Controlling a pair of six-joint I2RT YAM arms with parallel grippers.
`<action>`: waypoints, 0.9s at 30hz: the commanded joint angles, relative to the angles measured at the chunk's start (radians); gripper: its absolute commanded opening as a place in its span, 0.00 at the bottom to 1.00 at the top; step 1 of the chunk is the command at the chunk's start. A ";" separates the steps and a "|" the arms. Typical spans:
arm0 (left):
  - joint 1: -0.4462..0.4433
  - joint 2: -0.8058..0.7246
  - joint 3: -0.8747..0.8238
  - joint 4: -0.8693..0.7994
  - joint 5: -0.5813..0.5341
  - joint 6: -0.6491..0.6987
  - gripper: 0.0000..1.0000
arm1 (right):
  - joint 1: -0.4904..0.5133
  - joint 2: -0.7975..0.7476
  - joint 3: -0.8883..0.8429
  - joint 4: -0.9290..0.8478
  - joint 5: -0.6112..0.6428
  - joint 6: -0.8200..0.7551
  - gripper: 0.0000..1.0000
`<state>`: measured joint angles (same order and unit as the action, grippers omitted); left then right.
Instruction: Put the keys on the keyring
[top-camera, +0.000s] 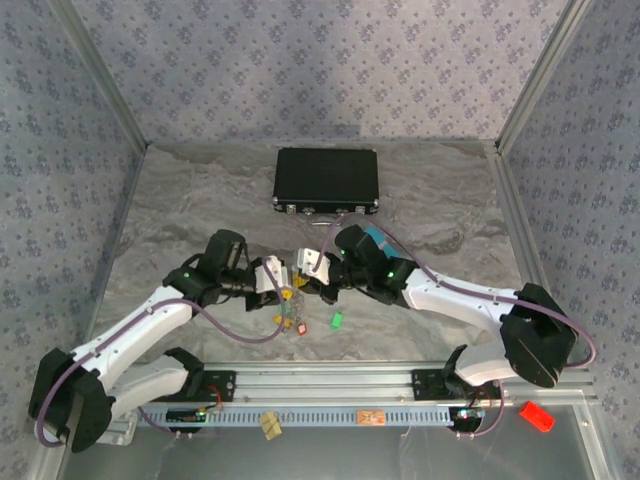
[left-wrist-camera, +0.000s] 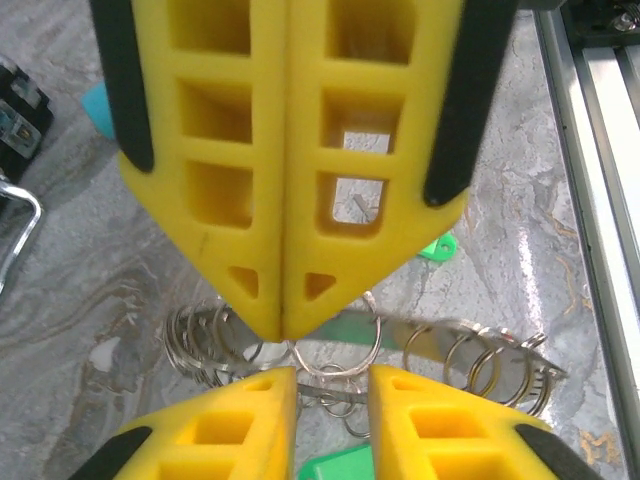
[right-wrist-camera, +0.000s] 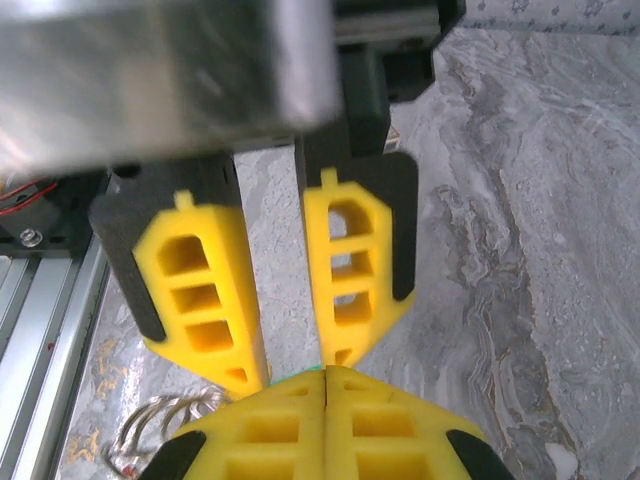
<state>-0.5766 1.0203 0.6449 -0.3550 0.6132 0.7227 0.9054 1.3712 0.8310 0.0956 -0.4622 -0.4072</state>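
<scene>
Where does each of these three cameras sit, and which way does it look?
Top external: above and behind the arm bases, looking down over the table to the black case; both arms show.
Left wrist: on the left arm, looking past its own left gripper at the keyring.
Right wrist: on the right arm, facing its own right gripper.
Shared: each wrist view sees the other gripper's yellow fingers.

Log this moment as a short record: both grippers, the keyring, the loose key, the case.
left gripper: jaws apart, tips either side of the keyring
right gripper: shut, tip right at the keyring; whether it pinches it is unclear
green key: lying loose, apart from both grippers
black case: closed, beyond the arms
</scene>
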 joint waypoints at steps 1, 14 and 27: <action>-0.004 0.024 0.014 0.036 0.044 -0.033 0.18 | 0.000 0.011 -0.004 0.036 -0.025 0.023 0.00; 0.001 0.059 -0.021 0.198 -0.007 -0.222 0.08 | -0.115 -0.213 -0.042 -0.261 0.231 0.341 0.30; 0.004 0.131 -0.030 0.455 -0.110 -0.459 0.34 | 0.084 -0.252 -0.079 -0.802 0.421 0.936 0.36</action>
<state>-0.5762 1.1454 0.6132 0.0170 0.5259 0.3275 0.9535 1.0798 0.7521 -0.5690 -0.1135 0.4198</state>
